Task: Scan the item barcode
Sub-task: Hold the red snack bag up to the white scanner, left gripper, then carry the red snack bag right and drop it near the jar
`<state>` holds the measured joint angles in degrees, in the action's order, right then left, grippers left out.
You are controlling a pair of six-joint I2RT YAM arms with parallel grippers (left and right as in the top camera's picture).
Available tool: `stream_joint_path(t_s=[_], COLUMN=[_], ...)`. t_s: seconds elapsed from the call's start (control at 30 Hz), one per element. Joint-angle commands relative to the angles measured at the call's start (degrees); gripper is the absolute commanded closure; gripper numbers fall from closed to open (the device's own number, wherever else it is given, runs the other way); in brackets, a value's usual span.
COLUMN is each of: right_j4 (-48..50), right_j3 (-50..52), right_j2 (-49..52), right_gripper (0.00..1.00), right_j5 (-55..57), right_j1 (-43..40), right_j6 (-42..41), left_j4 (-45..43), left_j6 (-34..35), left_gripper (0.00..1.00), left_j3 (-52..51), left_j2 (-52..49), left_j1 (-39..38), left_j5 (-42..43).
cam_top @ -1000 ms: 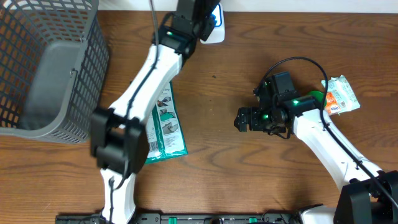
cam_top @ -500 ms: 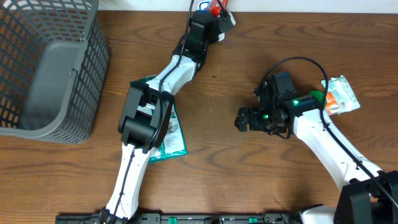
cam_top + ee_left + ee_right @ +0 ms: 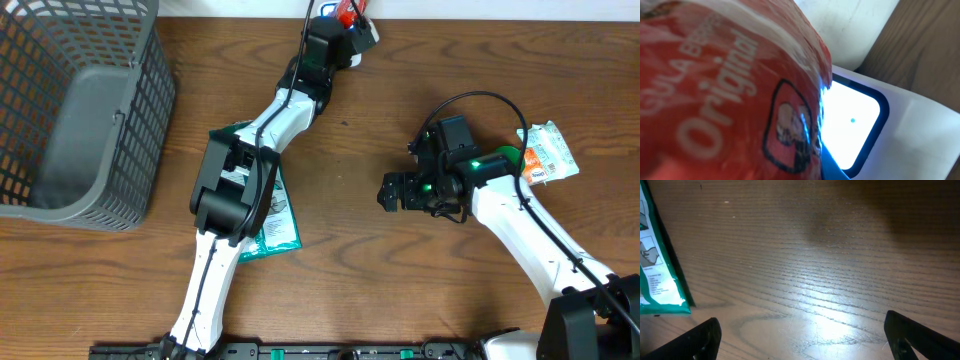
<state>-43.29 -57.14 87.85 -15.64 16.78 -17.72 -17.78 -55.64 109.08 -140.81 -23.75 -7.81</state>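
Observation:
A red packet [image 3: 345,12] printed "Original" [image 3: 725,85] fills most of the left wrist view. My left gripper [image 3: 348,24] is shut on it at the table's back edge. Right behind the packet is the white scanner [image 3: 920,145], its blue-rimmed window [image 3: 850,120] glowing white; from overhead the gripper covers nearly all of it. The packet's barcode is hidden. My right gripper [image 3: 392,192] hovers open over bare wood right of centre, with nothing between its dark fingers [image 3: 700,340].
A green and white packet [image 3: 268,205] lies flat under the left arm and shows at the left edge [image 3: 655,255] of the right wrist view. A white, orange and green packet [image 3: 548,153] lies at the far right. A grey wire basket [image 3: 80,110] fills the back left corner.
The left arm dropped and stretched toward the back edge, carrying the red packet over the scanner, and is still moving. The right arm has not moved.

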Motion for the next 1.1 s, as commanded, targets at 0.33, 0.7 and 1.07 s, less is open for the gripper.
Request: stream_joint_path(t_s=[0.33, 0.7, 1.07], right_j4=[0.04, -17.92, -23.17], right_j3=[-0.17, -21.22, -23.37], right_j2=[-0.96, -6.82, -9.11], right_gripper=[0.01, 0.01, 0.01], right_j5=[0.15, -8.37, -8.17], right_j1=[0.68, -14.64, -31.15], right_j6=[0.59, 11.61, 12.72], left_j4=[33.79, 61.18, 53.75], left_j6=[35.39, 71.58, 77.4], left_gripper=[0.93, 0.93, 0.92], left_j3=[0.66, -4.85, -6.86], left_j2=[29.46, 31.58, 16.44], left_j1=[-1.62, -5.51, -23.58], left_j5=[-0.79, 25.57, 26.88])
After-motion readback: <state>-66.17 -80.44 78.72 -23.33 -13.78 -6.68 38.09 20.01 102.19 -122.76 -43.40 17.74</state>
